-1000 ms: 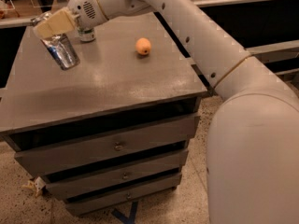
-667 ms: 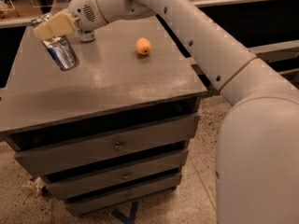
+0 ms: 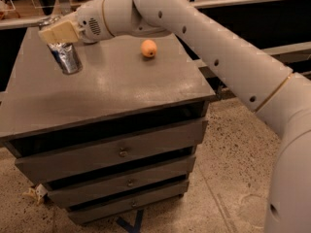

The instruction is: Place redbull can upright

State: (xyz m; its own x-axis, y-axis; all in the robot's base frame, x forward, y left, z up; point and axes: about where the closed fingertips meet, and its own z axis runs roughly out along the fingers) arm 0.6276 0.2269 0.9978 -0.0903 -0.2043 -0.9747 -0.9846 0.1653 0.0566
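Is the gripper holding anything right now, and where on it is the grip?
Yes: the gripper holds the redbull can by its upper end, over the back left of the cabinet top; the can's body hangs slightly tilted below it.

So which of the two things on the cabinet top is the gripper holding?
The redbull can, silver and blue and slightly tilted. The gripper is closed on its top end. The round orange object lies apart from it, further along the top.

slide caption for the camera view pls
The gripper holds the redbull can by its top, slightly tilted, at a far corner of a grey drawer cabinet; a small orange fruit sits apart.
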